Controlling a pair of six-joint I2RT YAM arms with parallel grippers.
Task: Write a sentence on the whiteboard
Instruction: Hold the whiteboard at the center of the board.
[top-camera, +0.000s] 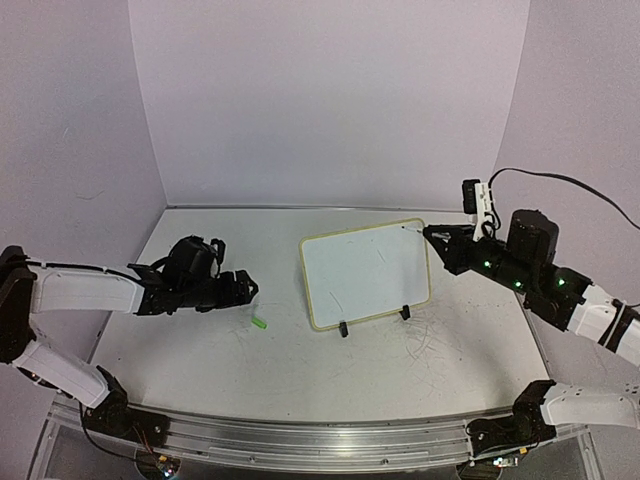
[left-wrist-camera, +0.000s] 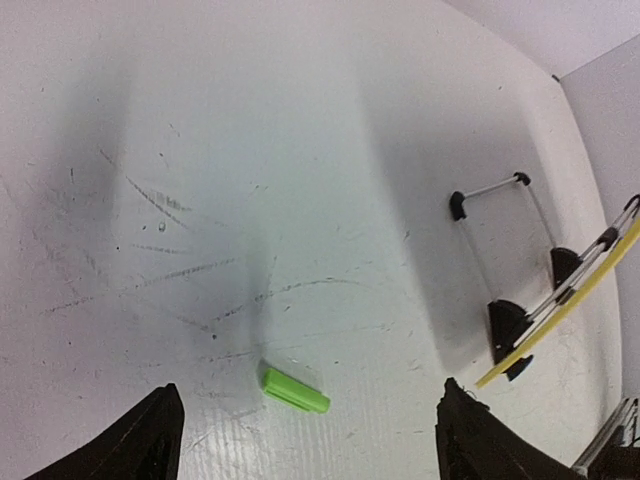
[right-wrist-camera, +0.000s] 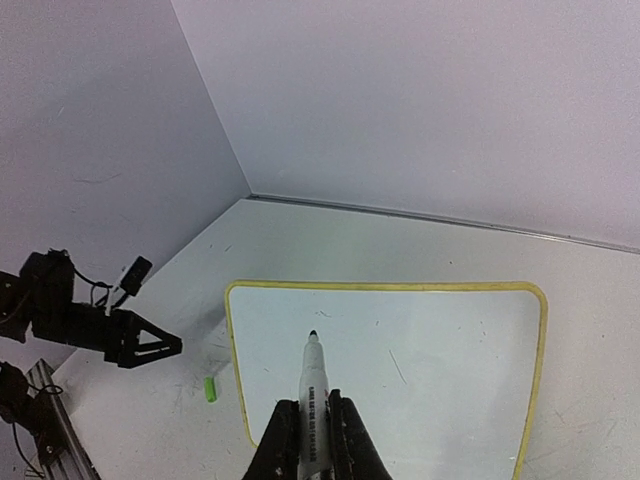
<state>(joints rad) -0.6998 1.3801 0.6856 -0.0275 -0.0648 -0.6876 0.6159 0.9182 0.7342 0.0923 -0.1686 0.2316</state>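
Observation:
The whiteboard (top-camera: 365, 275) (right-wrist-camera: 400, 370) leans on its wire stand mid-table, its yellow-green rim (left-wrist-camera: 560, 320) edging the left wrist view. No sentence is in view on it, only a few faint short marks. My right gripper (top-camera: 437, 240) (right-wrist-camera: 312, 402) is shut on a white marker (right-wrist-camera: 313, 365), black tip bare and pointing at the board near its upper right corner; contact cannot be told. My left gripper (top-camera: 247, 287) (left-wrist-camera: 307, 392) hangs open just above the table, left of the board. A small green cap (top-camera: 260, 323) (left-wrist-camera: 293, 389) (right-wrist-camera: 210, 388) lies loose on the table beyond its fingertips.
The board's black wire stand (left-wrist-camera: 500, 190) has feet (top-camera: 343, 328) on the scuffed white tabletop (top-camera: 300, 380). Purple walls close in the back and both sides. A metal rail (top-camera: 300, 440) runs along the near edge.

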